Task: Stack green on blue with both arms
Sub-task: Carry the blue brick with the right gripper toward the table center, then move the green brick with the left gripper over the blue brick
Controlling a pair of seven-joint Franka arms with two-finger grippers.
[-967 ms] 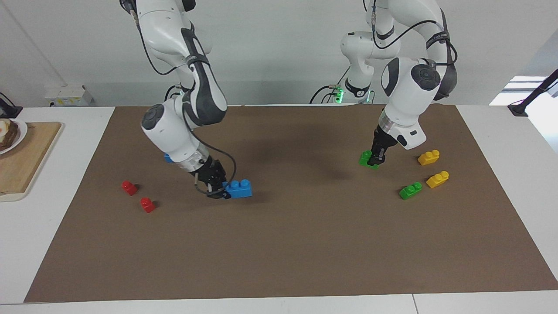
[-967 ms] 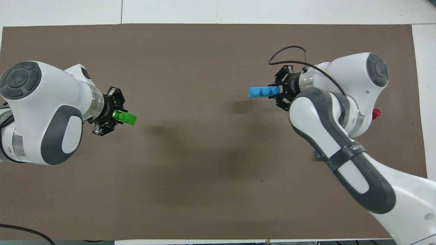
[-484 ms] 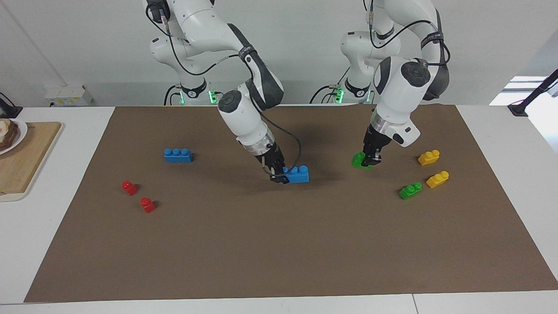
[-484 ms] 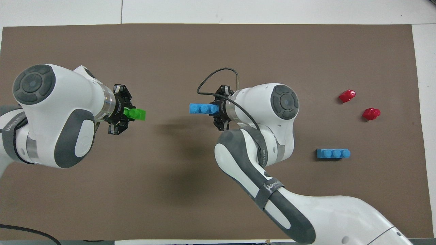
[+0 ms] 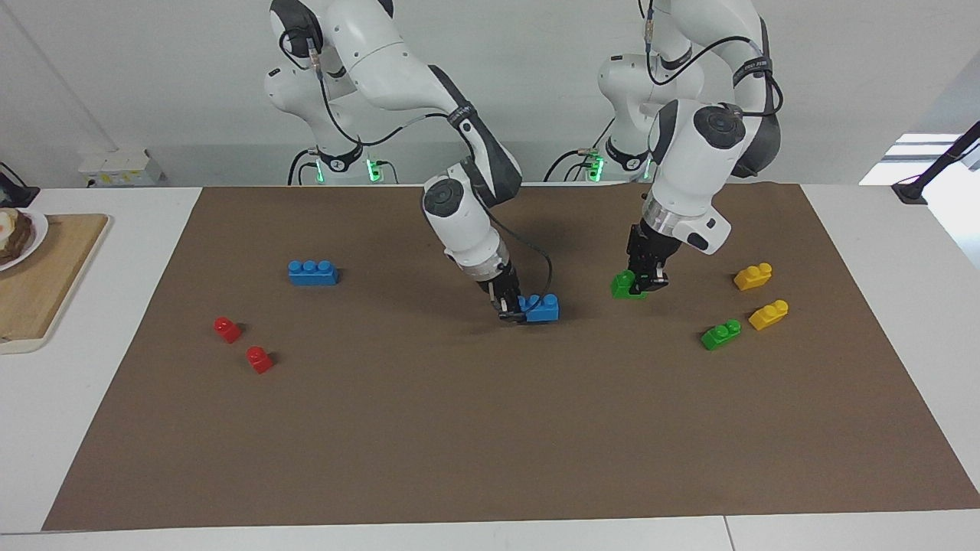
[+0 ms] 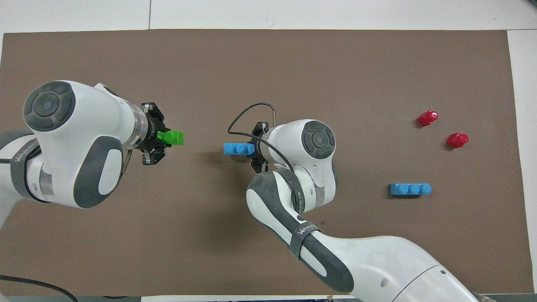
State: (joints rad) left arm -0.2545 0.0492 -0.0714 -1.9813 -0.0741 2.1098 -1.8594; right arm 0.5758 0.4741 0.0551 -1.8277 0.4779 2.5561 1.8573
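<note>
Facing view shows a white table [image 5: 115, 428] covered almost fully by a brown mat [image 5: 490, 428], with a plain white wall [image 5: 153, 76] where the two arm bases stand. At the right arm's end of the table a wooden board [image 5: 46, 275] lies on the white surface, and a plate with food [image 5: 19, 233] sits on its edge nearer to the robots.

The right gripper [image 5: 511, 306] is closed on one end of a blue brick [image 5: 542, 308] and holds it over the middle of the mat, studs up. The left gripper [image 5: 647, 279] is closed on a green brick [image 5: 624, 285], held high over the mat toward the left arm's end; the two held bricks are apart.

On the mat lie a second blue brick [image 5: 312, 272] and two red bricks [image 5: 243, 344] toward the right arm's end. A second green brick [image 5: 720, 334] and two yellow bricks [image 5: 760, 295] lie toward the left arm's end.
</note>
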